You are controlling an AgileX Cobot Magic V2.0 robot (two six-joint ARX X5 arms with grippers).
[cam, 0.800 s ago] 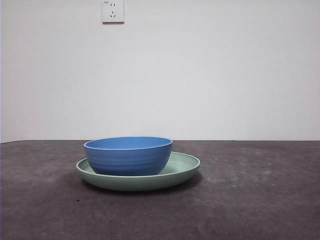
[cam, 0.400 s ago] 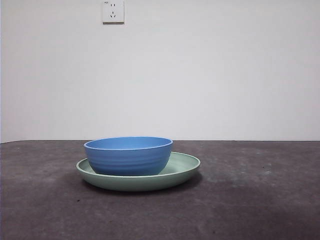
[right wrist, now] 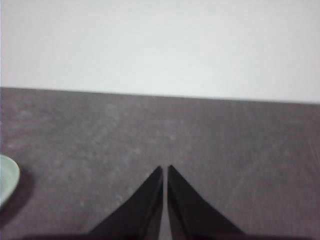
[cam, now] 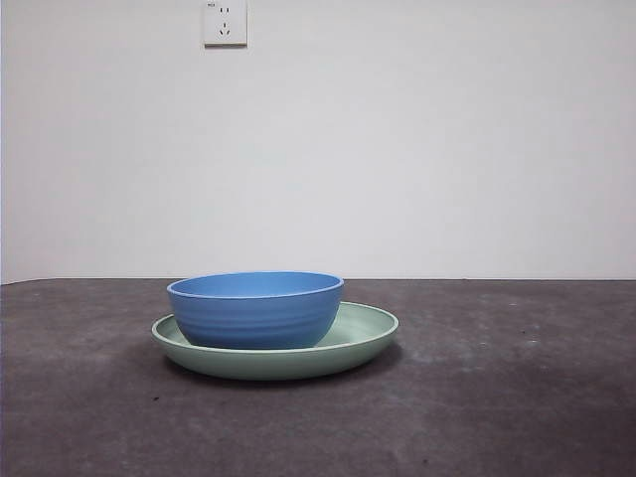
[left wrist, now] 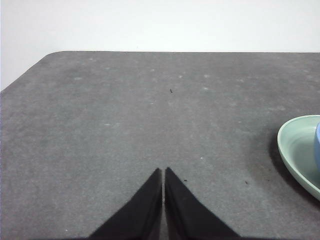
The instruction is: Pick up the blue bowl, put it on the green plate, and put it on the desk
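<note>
The blue bowl (cam: 254, 309) sits upright in the green plate (cam: 370, 333), left of the plate's middle, and the plate rests on the dark desk (cam: 497, 397). No arm shows in the front view. My left gripper (left wrist: 163, 171) is shut and empty above bare desk, with the plate's rim (left wrist: 295, 150) and a sliver of the blue bowl (left wrist: 317, 145) off to one side. My right gripper (right wrist: 165, 169) is shut and empty over bare desk, and a small piece of the plate's rim (right wrist: 7, 181) shows at the picture's edge.
A white wall with a socket (cam: 225, 22) stands behind the desk. The desk's far edge and rounded corner (left wrist: 55, 54) show in the left wrist view.
</note>
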